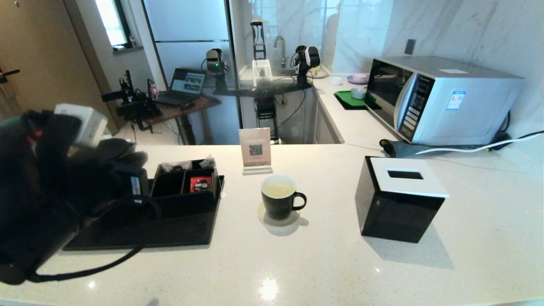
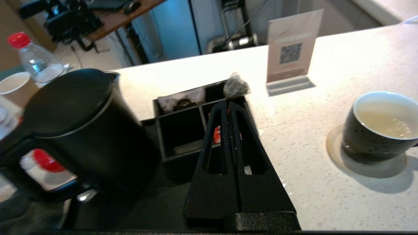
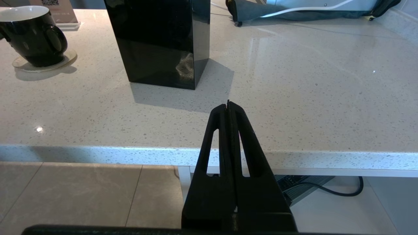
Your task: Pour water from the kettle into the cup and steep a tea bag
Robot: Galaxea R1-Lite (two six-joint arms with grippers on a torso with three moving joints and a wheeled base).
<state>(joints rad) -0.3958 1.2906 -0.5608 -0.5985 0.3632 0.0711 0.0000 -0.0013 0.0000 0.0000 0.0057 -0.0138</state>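
Kettle stands upright on the black tray at the counter's left, lid down, beside the compartment organizer. Cup sits on a coaster mid-counter, already holding pale liquid, so pouring looks done. Tea bag, a translucent pouch, is perched on the organizer's back rim, not yet in the cup. Left gripper hovers above the organizer, fingers pressed together, holding nothing. Right gripper is parked off the counter's near edge, fingers also pressed together and empty, near the black tissue box.

Likely step in hand: fetching the tea bag. To do it well, spread the left fingers first, come down over the pouch from above, pinch the pouch or its string lightly, lift clear of the organizer walls, then carry across and lower straight into the cup without bumping the rim or the QR sign.
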